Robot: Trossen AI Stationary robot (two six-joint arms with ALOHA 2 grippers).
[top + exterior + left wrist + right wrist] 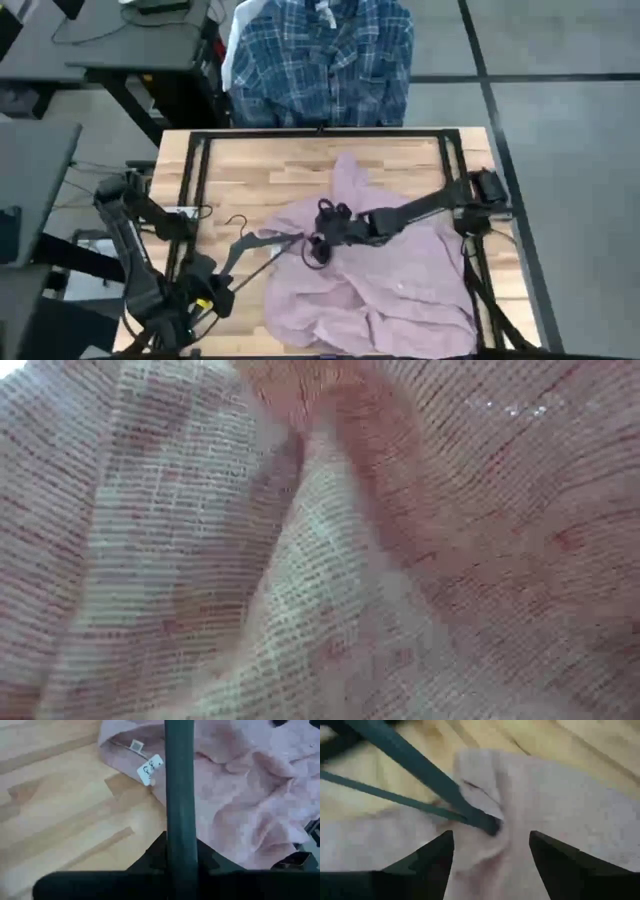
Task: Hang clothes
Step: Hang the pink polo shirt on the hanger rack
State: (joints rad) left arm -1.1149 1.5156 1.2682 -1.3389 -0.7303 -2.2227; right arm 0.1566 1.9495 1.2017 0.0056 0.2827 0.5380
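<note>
A dusty pink shirt (390, 280) lies crumpled on the wooden table, spread over its right half. It fills the low view (320, 540). My right gripper (322, 240) reaches in from the right and is part open over a bunch of the shirt at its left edge. My left gripper (215, 290), near the front left, is shut on a dark hanger (262, 250). The hanger's far end (490, 826) pokes into the shirt beside my right fingers. A blue-and-white plaid shirt (320, 60) hangs beyond the table's far edge, with a strip of white cloth (232, 50) at its left. My left gripper holds the hanger by a straight bar (180, 845) that runs out between its two fingers toward the shirt. A cross bar (125, 885) in front hides the place of contact. My right gripper has a gathered bunch of pink cloth (492, 857) between its two parted fingers, coming slanting down from the table's right. A few folds lie by the hanger's tip. The rest of the shirt lies slack on the table.
A black frame (200, 180) runs around the tabletop. The bare wood (270, 170) is at the far left. A white label (150, 769) shows at the shirt's collar. Desks and cables stand beyond the table's left.
</note>
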